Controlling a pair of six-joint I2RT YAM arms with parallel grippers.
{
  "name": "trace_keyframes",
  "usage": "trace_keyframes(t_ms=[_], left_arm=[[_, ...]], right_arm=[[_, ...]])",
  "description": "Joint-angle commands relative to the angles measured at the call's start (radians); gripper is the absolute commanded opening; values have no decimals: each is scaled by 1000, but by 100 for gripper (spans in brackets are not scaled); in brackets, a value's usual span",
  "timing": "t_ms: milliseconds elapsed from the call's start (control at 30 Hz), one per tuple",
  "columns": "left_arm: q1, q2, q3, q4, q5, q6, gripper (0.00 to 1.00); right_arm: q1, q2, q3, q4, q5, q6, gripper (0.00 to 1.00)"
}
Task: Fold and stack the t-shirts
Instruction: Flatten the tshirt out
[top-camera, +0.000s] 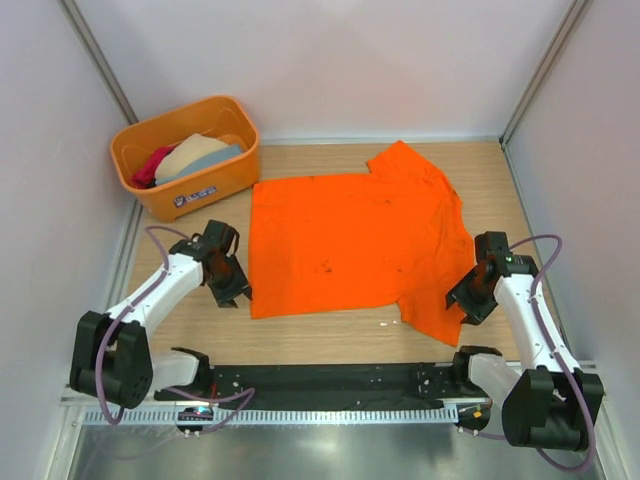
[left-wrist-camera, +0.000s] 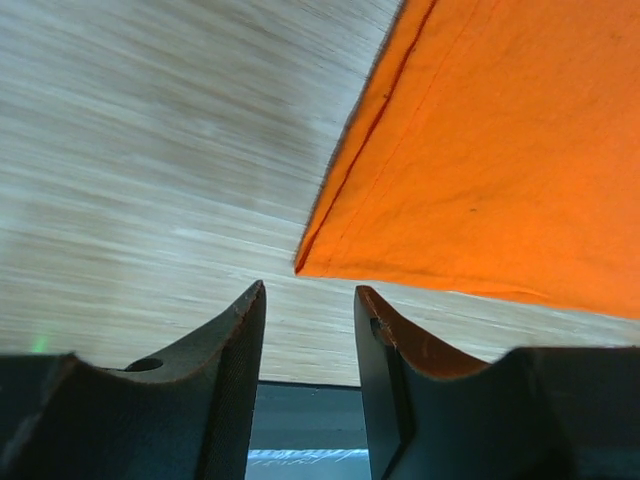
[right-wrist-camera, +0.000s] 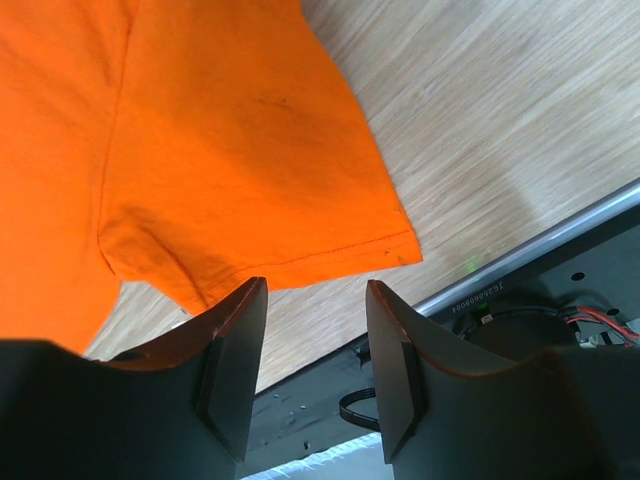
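Note:
A bright orange t-shirt (top-camera: 355, 240) lies spread flat on the wooden table, hem to the left, sleeves at the back and at the near right. My left gripper (top-camera: 232, 288) is open and empty, just left of the shirt's near-left hem corner (left-wrist-camera: 300, 268). My right gripper (top-camera: 466, 303) is open and empty, just above the near sleeve (right-wrist-camera: 250, 190) at its cuff edge. Beige (top-camera: 190, 148), grey-blue (top-camera: 210, 160) and crimson-pink (top-camera: 152, 165) shirts lie bunched in the orange tub.
The orange plastic tub (top-camera: 200, 190) stands at the back left of the table. White walls close in the left, back and right sides. A black rail (top-camera: 330, 382) runs along the near edge between the arm bases.

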Motion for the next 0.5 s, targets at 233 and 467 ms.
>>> trace_keyframes(t_ms=[233,467], left_arm=[[3,67,-66,88,93,-39,35],[3,125,-89,129,112,-57,34]], right_arm=[[-18,34,-1,3,96,57,55],[-19,100,-4,86,17,129,55]])
